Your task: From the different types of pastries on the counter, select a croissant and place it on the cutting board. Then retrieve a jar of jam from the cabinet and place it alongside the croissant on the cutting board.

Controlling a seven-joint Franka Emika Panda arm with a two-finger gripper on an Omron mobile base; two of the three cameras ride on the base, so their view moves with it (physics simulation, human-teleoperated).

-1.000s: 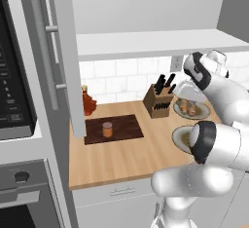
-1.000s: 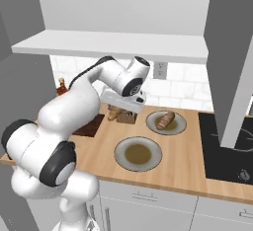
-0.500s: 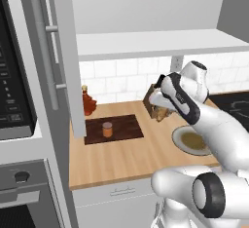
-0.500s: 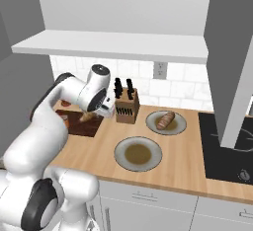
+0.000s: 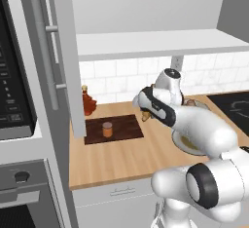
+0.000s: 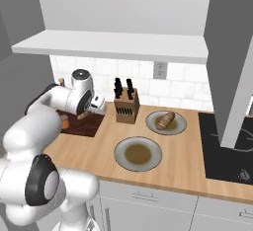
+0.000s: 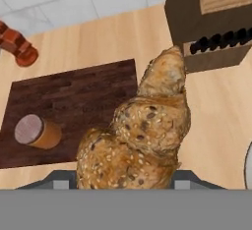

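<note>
My gripper (image 5: 146, 115) is shut on the golden-tan, lumpy croissant (image 7: 147, 135), which hangs just above the counter (image 5: 121, 159) by the right edge of the dark-brown cutting board (image 7: 83, 96). The same croissant (image 6: 84, 115) shows at the gripper (image 6: 86, 113) in the right base view, left of the knife block. The orange-amber jar of jam (image 7: 37, 131) with its paler lid stands upright on the left part of the board (image 5: 124, 127). The jar (image 5: 107, 129) is well apart from the gripper. The grey cabinet door (image 5: 48, 61) stands open at the left.
A reddish-brown bottle (image 5: 87, 102) stands behind the board by the tiled wall. The knife block (image 6: 126, 107) is right of the gripper. Further right are a plate (image 6: 179, 125) bearing the darker oblong pastry (image 6: 165, 120), a second pale plate (image 6: 121, 152) in front, and the black hob (image 6: 222, 146).
The arm has swung left from over the plates, past the knife block, to the board's right edge, carrying the croissant. The jar has stayed on the board.
</note>
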